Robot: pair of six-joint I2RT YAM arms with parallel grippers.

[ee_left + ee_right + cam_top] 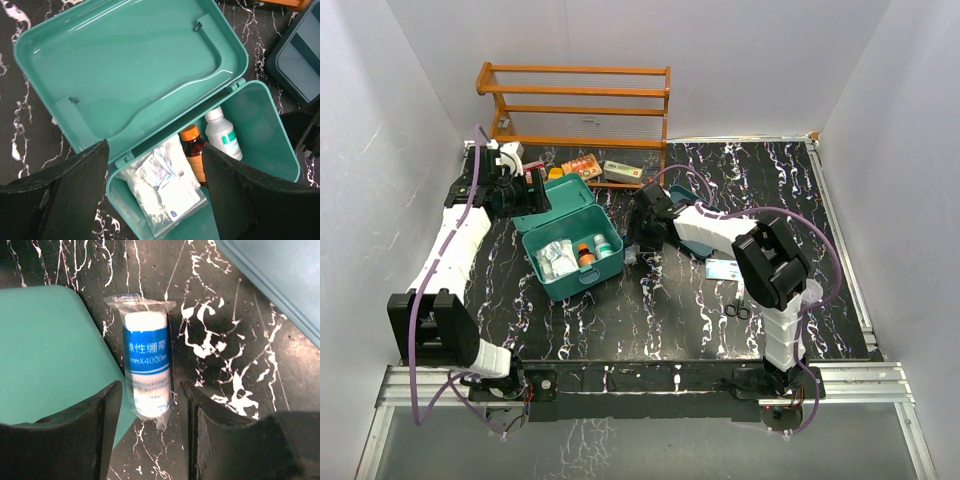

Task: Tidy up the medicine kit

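The medicine kit [125, 65] lies open under the left claw [155, 146], whose jaws are wide apart, and just left of the right claw [151, 387]. Its jaws straddle a wrapped bandage roll [146, 345], apart and not yet clamped. Likely step: picking up the roll. Next: close squarely, then lift it over the kit's wall.

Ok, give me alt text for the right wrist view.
The right gripper, open, straddles a wrapped bandage roll with a blue label, lying on the black marbled table. The teal kit fills the left side; a pale blue tray corner shows at top right.
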